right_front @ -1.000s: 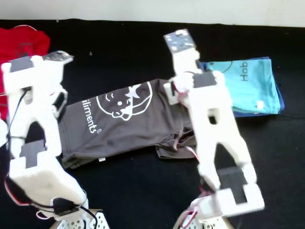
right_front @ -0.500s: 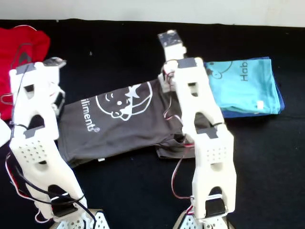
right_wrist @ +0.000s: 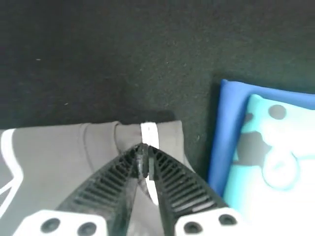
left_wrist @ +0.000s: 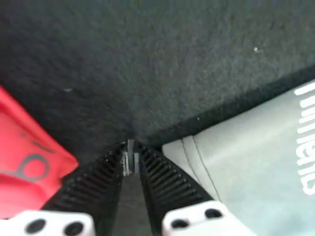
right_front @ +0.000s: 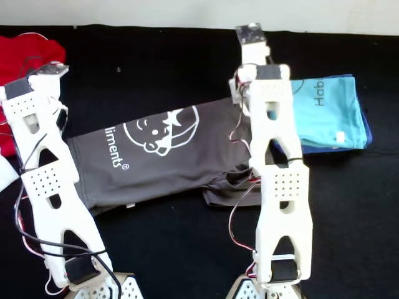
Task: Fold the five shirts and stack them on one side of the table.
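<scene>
Our left gripper (left_wrist: 129, 158) is shut, empty, beside a corner hem of the grey shirt (left_wrist: 246, 167). Our right gripper (right_wrist: 143, 162) is clamped tightly on the opposite edge, by a white tag (right_wrist: 147, 132). Between them we see the grey shirt drawn out flat across the middle of the black table (right_front: 156, 56). A red shirt (right_front: 25, 56) lies beyond the left arm. A folded turquoise shirt (right_front: 324, 112) rests on a blue shirt (right_front: 368, 134) beside the right arm.

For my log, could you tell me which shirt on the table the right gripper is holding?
The grey shirt, pinched at one end by the right gripper; the red shirt and light blue shirt lie free.
</scene>
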Tool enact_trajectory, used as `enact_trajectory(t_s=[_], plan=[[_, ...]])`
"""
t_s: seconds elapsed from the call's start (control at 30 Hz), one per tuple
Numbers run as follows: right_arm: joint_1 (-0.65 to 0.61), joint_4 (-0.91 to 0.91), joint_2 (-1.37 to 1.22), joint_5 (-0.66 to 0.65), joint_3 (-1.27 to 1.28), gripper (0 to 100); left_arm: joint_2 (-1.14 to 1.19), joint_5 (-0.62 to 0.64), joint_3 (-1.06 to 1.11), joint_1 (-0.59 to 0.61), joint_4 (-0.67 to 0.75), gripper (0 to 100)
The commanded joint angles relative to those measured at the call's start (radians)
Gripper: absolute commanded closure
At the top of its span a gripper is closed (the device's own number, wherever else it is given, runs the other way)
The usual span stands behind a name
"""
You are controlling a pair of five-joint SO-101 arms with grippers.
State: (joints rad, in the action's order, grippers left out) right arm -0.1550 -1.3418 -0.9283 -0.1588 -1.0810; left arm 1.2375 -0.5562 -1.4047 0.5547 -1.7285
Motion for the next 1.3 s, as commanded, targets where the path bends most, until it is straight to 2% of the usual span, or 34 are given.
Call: enact_trajectory(t_s=[0.0,0.13,0.23,0.33,0.53,0.6,0.7,0.83,1.1,1.27], plan=[[-0.018,-0.133,0.012,0.005,-0.211,99.1,-0.018,-0.003,-0.096,-0.021,-0.04,99],[-0.018,-0.263,0.005,0.005,-0.392,99.1,-0.108,0.006,-0.025,-0.008,-0.046,99],[-0.018,-0.36,0.005,0.005,-0.479,99.1,-0.252,0.044,0.14,0.013,-0.046,99],[-0.018,-0.42,0.008,0.005,-0.522,99.1,-0.447,0.043,0.392,0.021,-0.046,99],[-0.027,-0.426,0.044,0.008,-0.526,99.1,-0.839,0.008,0.967,0.004,-0.038,99],[-0.044,-0.426,0.099,0.009,-0.506,99.1,-0.926,0.003,1.148,-0.004,0.015,99],[-0.077,-0.426,0.223,0.009,-0.394,99.1,-1.03,0.003,1.414,-0.005,0.181,99],[-0.114,-0.424,0.409,0.005,-0.104,99.1,-1.136,0.003,1.713,-0.007,0.35,99],[-0.111,-0.421,0.7,-0.035,0.444,99.1,-1.314,0.002,2.066,0.002,0.503,99],[-0.105,-0.418,0.911,-0.094,0.694,99.1,-1.44,0.002,2.158,0.001,0.509,99]])
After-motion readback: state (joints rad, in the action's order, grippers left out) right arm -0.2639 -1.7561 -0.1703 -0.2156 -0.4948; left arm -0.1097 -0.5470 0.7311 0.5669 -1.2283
